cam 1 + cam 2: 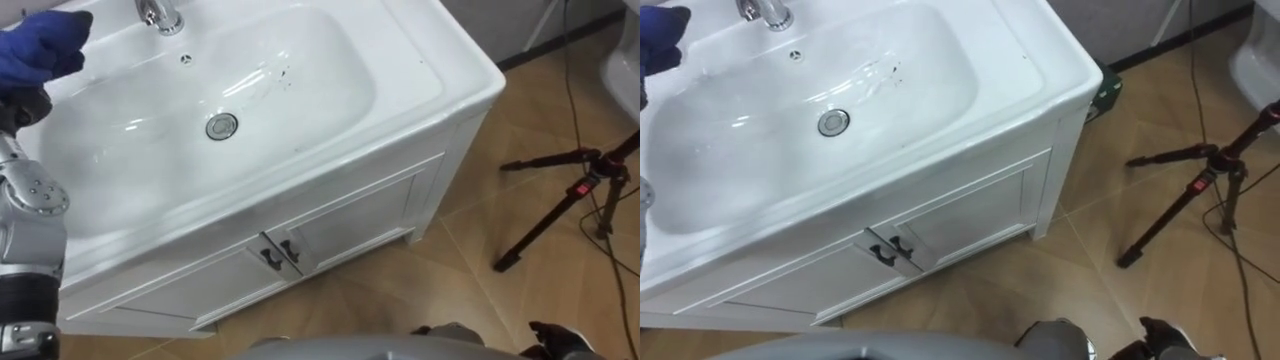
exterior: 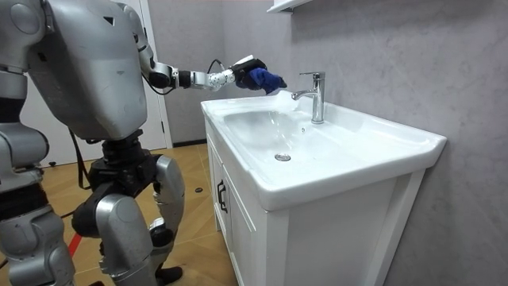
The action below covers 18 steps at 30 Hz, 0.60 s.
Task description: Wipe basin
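Your left hand is gripping the cloth at the rim, ten o'clock from the drain. The basin is showing specks toward two o'clock, so most wiping is likely remaining.

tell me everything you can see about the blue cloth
The blue cloth is dark blue, soft-looking fabric, bunched into a wad in the left hand. It is held in the air above the basin's rim, beside the tap but apart from it, touching nothing but the hand.
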{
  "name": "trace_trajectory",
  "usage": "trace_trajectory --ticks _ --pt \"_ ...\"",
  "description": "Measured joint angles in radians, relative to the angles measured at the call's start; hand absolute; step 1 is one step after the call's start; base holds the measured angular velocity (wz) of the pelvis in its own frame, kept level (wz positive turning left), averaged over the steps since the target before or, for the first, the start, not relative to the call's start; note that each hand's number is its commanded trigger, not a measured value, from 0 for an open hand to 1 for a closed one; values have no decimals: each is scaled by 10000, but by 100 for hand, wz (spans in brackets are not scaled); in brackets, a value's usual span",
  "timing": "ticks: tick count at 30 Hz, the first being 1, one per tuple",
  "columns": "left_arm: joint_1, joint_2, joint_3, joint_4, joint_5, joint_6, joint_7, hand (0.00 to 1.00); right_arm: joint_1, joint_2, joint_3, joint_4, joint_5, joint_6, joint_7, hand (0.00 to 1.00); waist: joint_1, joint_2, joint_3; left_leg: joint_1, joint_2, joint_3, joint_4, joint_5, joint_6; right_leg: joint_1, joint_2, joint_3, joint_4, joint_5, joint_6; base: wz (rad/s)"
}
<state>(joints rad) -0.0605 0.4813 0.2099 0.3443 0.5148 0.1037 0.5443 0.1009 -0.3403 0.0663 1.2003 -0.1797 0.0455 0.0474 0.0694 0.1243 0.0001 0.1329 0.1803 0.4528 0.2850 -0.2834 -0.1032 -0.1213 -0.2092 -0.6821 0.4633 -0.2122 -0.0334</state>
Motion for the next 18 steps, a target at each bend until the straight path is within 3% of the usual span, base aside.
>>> trace_trajectory --ticks 8,12,18 --pt "298 1 104 406 -2 -8 2 100 95 -3 -4 -45 -263 0 8 0 198 43 -17 5 -26 59 -98 31 -54 -44 5 55 6 -3 -5 0" --pt "865 3 741 643 -34 -9 15 100 139 -78 -28 -270 -685 0 144 0 207 51 -43 -33 -7 70 191 45 -33 6 -28 121 12 -23 -8 -4" --pt "1216 3 1262 889 -27 -18 178 100 171 -68 -38 -409 -831 -8 212 0 265 -77 -80 -25 -17 36 116 45 -25 -1 -16 162 12 -27 -3 3"
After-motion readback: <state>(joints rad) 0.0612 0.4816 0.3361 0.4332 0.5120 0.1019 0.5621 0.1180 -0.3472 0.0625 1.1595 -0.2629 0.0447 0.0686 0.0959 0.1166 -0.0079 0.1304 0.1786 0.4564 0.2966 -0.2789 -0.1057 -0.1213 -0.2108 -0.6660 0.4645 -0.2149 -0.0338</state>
